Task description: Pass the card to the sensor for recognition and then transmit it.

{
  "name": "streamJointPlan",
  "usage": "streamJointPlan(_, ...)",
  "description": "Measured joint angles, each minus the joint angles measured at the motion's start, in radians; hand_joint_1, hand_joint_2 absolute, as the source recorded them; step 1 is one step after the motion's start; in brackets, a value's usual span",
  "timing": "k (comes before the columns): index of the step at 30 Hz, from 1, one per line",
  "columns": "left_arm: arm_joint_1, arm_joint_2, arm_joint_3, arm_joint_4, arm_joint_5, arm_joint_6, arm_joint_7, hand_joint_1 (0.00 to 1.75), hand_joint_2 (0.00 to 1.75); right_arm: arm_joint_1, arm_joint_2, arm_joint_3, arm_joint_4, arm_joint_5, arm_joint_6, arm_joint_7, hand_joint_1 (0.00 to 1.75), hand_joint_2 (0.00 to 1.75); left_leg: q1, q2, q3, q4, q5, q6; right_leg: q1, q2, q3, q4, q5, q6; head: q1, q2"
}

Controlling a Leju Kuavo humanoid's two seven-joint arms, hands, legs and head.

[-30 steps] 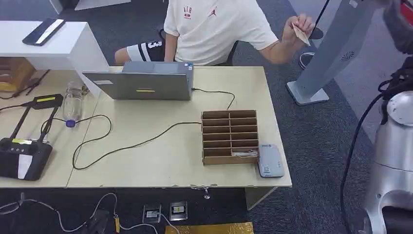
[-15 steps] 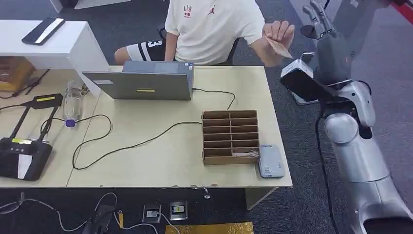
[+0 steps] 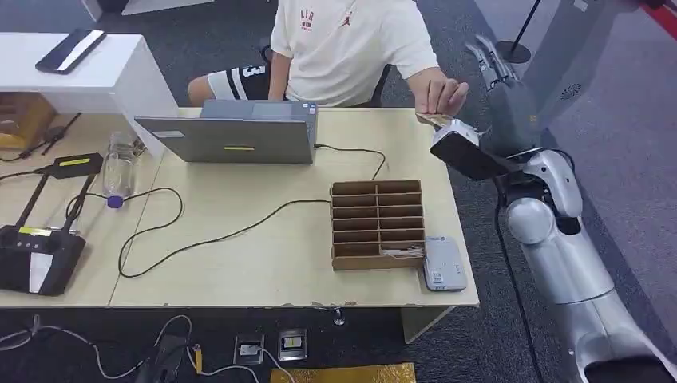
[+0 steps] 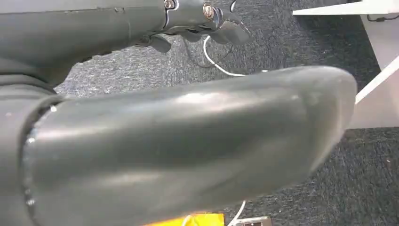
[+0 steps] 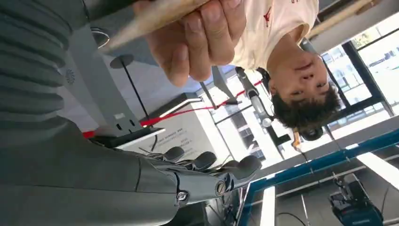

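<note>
The right hand (image 3: 499, 84) is now standing raised off the far right corner of the counter (image 3: 263, 263), fingers (image 3: 484, 57) apart and stretched upward, holding nothing. A second ago the silver arm was upright at the right edge of the head view, the dark hand partly showing at the top; half a second ago the arm was up but farther back and to the right. It is now nearer the corner, its palm turned toward the seated person.

The card (image 3: 435, 120) is still in the person's hand (image 3: 437, 92), pinched at its edge. That hand has been coming down from shoulder height beside the chair and is now just over the corner of the counter, close beside the robot's wrist. In the right wrist view the card (image 5: 150, 16) is hanging just beyond the robot's hand (image 5: 188, 179), which is spread wide, with a gap between them.

This looks like the handover about to happen: the card is being offered, not yet received, so the pass to the sensor has not begun. The small grey reader (image 3: 443, 263), probably the sensor, is lying at the near right edge beside the cardboard sorting tray (image 3: 375, 223).

The left hand (image 4: 197, 14) is hanging low over the carpet; I cannot tell whether its fingers are spread or curled.
</note>
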Motion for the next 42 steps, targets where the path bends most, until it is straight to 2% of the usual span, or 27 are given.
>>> streamJointPlan(24, 0.0, 0.0, 0.0, 0.0, 0.0, 0.002, 0.0, 0.0, 0.0, 0.024, 0.002, 0.013, 0.023, -0.029, 0.011, 0.014, 1.75, 1.75, 0.0, 0.0, 0.0, 0.0, 0.0, 0.0, 0.0, 0.001, 0.0, 0.0, 0.0, 0.0, 0.0, 0.0)
streamJointPlan(29, 0.004, 0.0, 0.0, 0.0, 0.0, 0.002, 0.0, 0.0, 0.0, 0.031, 0.002, 0.011, 0.023, -0.032, 0.033, 0.02, 1.75, 1.75, 0.0, 0.0, 0.001, 0.0, 0.0, 0.0, 0.0, 0.001, 0.0, 0.0, 0.0, 0.0, 0.0, 0.0)
streamJointPlan(32, 0.006, 0.0, 0.0, -0.002, 0.0, 0.002, 0.0, 0.0, 0.0, 0.056, -0.008, 0.011, 0.023, -0.036, 0.059, 0.031, 1.75, 1.75, 0.0, 0.0, 0.001, 0.0, 0.0, 0.0, 0.0, 0.001, 0.0, 0.0, 0.0, 0.0, 0.0, 0.0)
streamJointPlan(39, 0.007, 0.0, 0.0, -0.002, 0.0, 0.002, 0.0, 0.0, 0.0, 0.061, -0.01, 0.011, 0.023, -0.036, 0.06, 0.032, 1.75, 1.75, 0.0, 0.0, 0.0, 0.0, 0.0, 0.0, 0.0, 0.001, 0.0, 0.0, 0.0, 0.0, 0.0, 0.0)
streamJointPlan(42, 0.013, 0.0, 0.0, -0.002, 0.009, 0.002, 0.0, 0.0, 0.0, 0.097, -0.034, 0.009, 0.024, -0.036, 0.077, 0.047, 1.75, 1.75, 0.0, 0.001, 0.001, 0.0, 0.0, 0.0, 0.0, 0.002, -0.001, 0.0, 0.0, 0.0, 0.0, 0.0)
